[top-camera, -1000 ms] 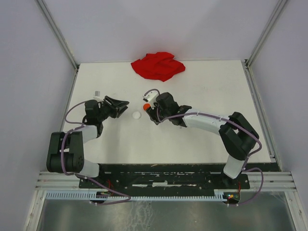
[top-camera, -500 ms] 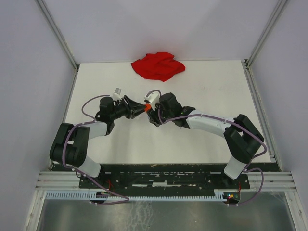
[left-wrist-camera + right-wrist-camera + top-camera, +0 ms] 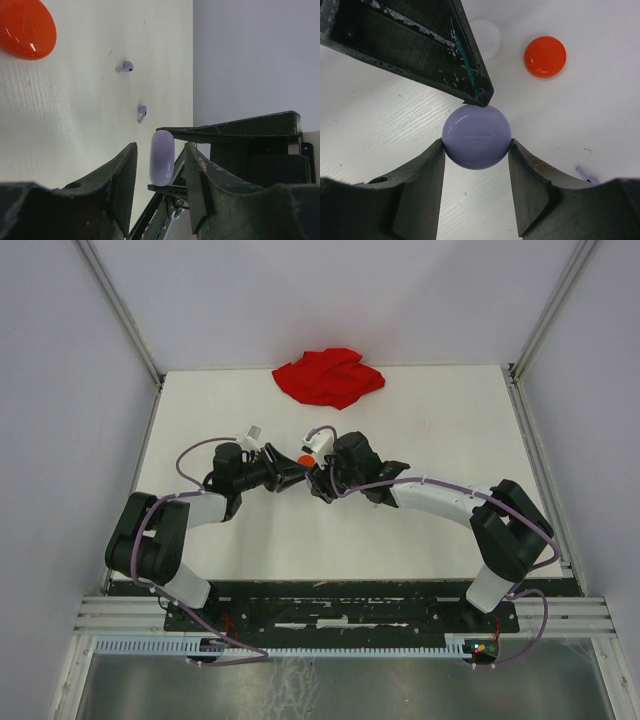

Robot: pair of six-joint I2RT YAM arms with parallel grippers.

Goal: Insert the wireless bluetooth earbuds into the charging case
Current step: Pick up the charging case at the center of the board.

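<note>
Lavender and glossy, the round plastic charging case (image 3: 476,137) is clamped at its rim between the fingers of the right gripper (image 3: 476,146). It is straddled by the partly parted left gripper (image 3: 161,150), a narrow gap being seen at either face, though one left fingertip (image 3: 479,95) is touched to its upper edge. Two small lavender stemmed plastic earbuds (image 3: 126,66) are seen lying on the white table (image 3: 75,125), apart from the case.

A crumpled red fabric cloth (image 3: 329,376) lies at 12 o'clock on the white wood-grained tabletop (image 3: 440,420), right at its far edge. Plain pale lavender-grey walls (image 3: 330,290) enclose the tabletop on three sides. Bare aluminium frame rails (image 3: 118,308) slant away from its far corners at 10 and 2 o'clock.
</note>
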